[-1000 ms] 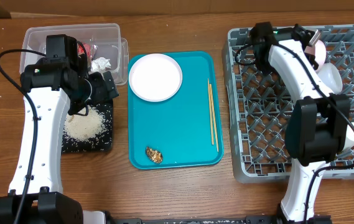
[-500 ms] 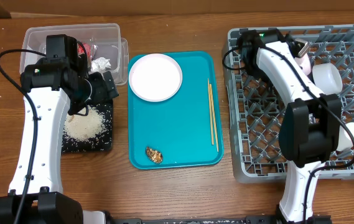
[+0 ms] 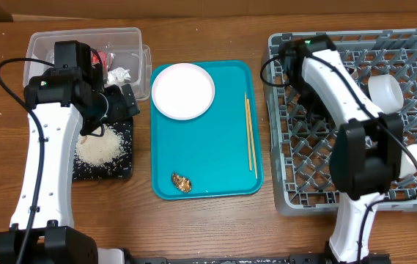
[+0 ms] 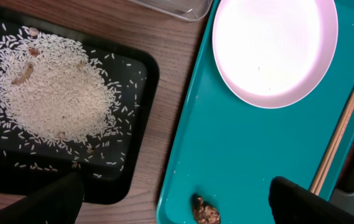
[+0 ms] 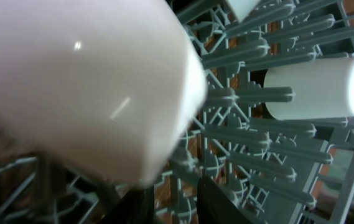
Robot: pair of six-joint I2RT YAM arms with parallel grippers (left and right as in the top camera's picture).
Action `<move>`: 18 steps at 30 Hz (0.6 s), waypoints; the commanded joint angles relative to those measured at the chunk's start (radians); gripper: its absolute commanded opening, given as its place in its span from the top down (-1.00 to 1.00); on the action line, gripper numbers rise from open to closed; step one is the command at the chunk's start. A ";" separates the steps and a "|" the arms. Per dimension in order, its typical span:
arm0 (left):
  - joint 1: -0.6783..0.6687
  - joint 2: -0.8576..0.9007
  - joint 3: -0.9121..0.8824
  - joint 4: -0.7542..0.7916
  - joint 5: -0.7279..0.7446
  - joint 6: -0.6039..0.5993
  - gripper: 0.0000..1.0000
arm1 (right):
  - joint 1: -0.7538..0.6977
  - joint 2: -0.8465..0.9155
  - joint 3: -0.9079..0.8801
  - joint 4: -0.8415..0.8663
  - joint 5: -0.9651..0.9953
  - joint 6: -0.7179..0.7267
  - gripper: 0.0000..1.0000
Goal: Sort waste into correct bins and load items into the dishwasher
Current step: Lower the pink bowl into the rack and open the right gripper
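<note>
My left gripper [image 3: 124,103] hangs open over the black tray [image 3: 124,170], fingers wide apart [image 4: 173,180] and empty. Rice [image 4: 55,93] lies piled on that tray. The brown scrap [image 4: 206,211], white plate [image 3: 183,90] and chopsticks [image 3: 250,136] sit on the teal tray. A red wrapper [image 3: 105,57] and tissue [image 3: 120,75] lie in the clear tub [image 3: 47,44]. My right gripper [image 5: 177,199] is low in the grey rack [image 3: 325,198], jaws slightly parted with only pegs between them. A white bowl [image 5: 83,87] lies just beyond the right fingers [image 3: 384,92]. A cup [image 3: 413,158] lies on its side.
The teal tray [image 3: 215,147] lies between the black tray and the rack. My right arm [image 3: 333,81] stretches across the rack's left half and hides its own gripper from above. Upright pegs [image 5: 270,137] crowd round the right fingers.
My right arm has swung left and lower in the rack. Its jaws have parted and the white bowl has come off them, resting on the pegs. The left arm has not moved.
</note>
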 commanded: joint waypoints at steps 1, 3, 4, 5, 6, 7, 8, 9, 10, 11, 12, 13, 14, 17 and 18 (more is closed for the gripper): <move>-0.002 -0.017 0.019 0.000 0.001 -0.013 -0.95 | -0.001 -0.167 0.020 0.004 -0.030 0.002 0.40; -0.002 -0.017 0.019 0.001 0.001 -0.013 -0.97 | -0.003 -0.223 0.020 0.018 -0.043 0.001 0.29; -0.002 -0.017 0.019 0.001 0.001 -0.013 -0.98 | -0.005 -0.254 0.020 0.025 -0.055 0.001 0.21; -0.002 -0.017 0.019 0.001 0.001 -0.014 -1.00 | -0.006 -0.278 0.020 0.030 -0.068 -0.003 0.13; -0.002 -0.017 0.019 0.001 0.001 -0.014 -1.00 | -0.007 -0.302 0.020 0.035 -0.088 -0.011 0.03; -0.002 -0.017 0.019 0.001 0.001 -0.013 -1.00 | -0.008 -0.322 0.020 0.041 -0.116 -0.030 -0.03; -0.002 -0.017 0.019 0.001 0.001 -0.013 -1.00 | -0.009 -0.335 0.020 0.050 -0.156 -0.064 -0.06; -0.002 -0.017 0.019 0.001 0.001 -0.013 -1.00 | -0.009 -0.343 0.020 0.070 -0.251 -0.167 -0.12; -0.002 -0.017 0.019 0.001 0.001 -0.013 -1.00 | -0.009 -0.343 0.019 0.081 -0.326 -0.244 -0.16; -0.002 -0.017 0.019 0.001 0.001 -0.013 -1.00 | -0.009 -0.342 0.016 0.089 -0.369 -0.284 -0.19; -0.002 -0.017 0.019 0.001 0.001 -0.013 -1.00 | -0.008 -0.341 0.008 0.102 -0.437 -0.343 -0.22; -0.002 -0.017 0.019 0.001 0.001 -0.013 -1.00 | -0.006 -0.341 0.000 0.113 -0.489 -0.383 -0.24; -0.002 -0.017 0.019 0.001 0.001 -0.013 -1.00 | -0.003 -0.341 -0.011 0.125 -0.540 -0.423 -0.25; -0.002 -0.016 0.019 -0.002 0.001 -0.013 -1.00 | 0.004 -0.341 -0.042 0.148 -0.606 -0.461 -0.29; -0.002 -0.016 0.019 -0.004 0.001 -0.013 -1.00 | 0.006 -0.340 -0.051 0.152 -0.611 -0.460 -0.29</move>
